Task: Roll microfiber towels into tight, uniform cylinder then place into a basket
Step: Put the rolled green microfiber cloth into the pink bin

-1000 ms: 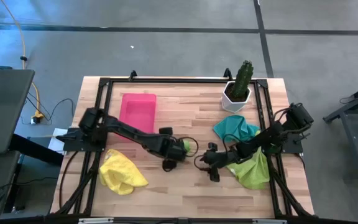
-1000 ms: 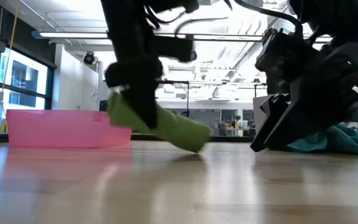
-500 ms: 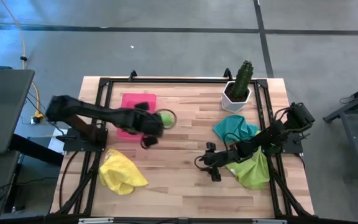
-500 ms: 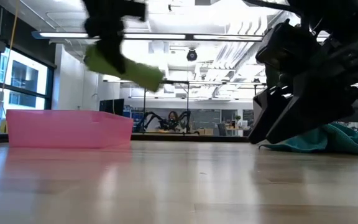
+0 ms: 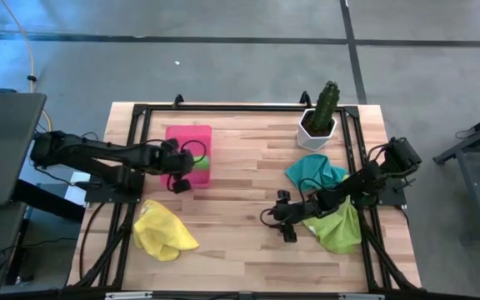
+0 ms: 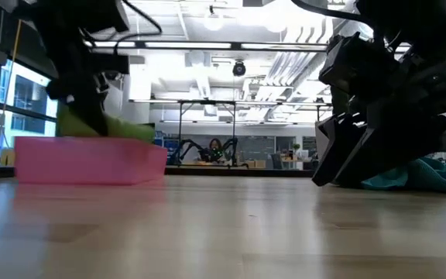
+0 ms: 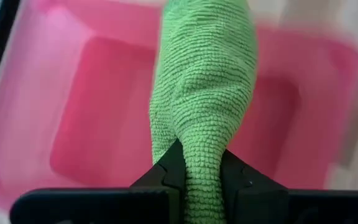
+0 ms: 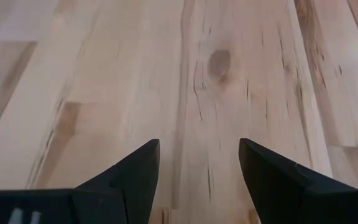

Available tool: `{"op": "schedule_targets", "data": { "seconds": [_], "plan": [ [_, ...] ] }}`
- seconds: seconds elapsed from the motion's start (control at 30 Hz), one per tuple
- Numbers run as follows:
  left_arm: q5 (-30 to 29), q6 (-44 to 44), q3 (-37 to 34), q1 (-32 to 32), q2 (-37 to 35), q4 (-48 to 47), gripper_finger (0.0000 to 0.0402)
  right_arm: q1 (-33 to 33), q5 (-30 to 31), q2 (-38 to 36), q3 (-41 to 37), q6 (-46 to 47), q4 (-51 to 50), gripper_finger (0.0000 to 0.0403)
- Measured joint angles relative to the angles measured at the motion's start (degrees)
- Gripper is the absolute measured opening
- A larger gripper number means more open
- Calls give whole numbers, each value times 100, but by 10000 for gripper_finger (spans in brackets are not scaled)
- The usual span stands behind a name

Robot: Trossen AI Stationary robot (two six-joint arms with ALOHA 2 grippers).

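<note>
A rolled lime green towel (image 7: 204, 81) is over the pink basket (image 5: 176, 137), with my left gripper (image 7: 202, 177) shut on it. In the low view the roll (image 6: 103, 128) sits at the height of the basket's rim (image 6: 91, 159). My right gripper (image 5: 283, 221) stands open over bare wood right of the table's middle, with nothing between its fingers (image 8: 135, 174). A yellow towel (image 5: 163, 231) lies crumpled at the near left. A teal towel (image 5: 315, 172) and a lime green towel (image 5: 338, 227) lie at the right. My left gripper pinches one end of the green roll (image 7: 199, 155) between its two fingers (image 7: 169, 169). It comes slanting down from the table's left side. The roll runs on ahead of the fingers over the basket's floor (image 7: 92, 124). Whether its far end touches the basket, I cannot tell.
A white pot with a green cactus (image 5: 317, 119) stands at the far right. A black frame (image 5: 223, 108) runs around the table's edges. Bare wood (image 5: 240, 179) lies between the basket and my right gripper.
My left gripper has carried the green roll from the table's middle toward the left and far edges, up over the basket's wall, then down to its rim height. It has stayed shut on the roll.
</note>
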Motion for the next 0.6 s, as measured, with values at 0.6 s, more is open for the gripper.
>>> {"op": "schedule_targets", "data": {
  "seconds": [0.6],
  "plan": [
    [916,-855,-658,-329,816,2292,28,-2,65,15,0,-90,-40,213]
  ]
}}
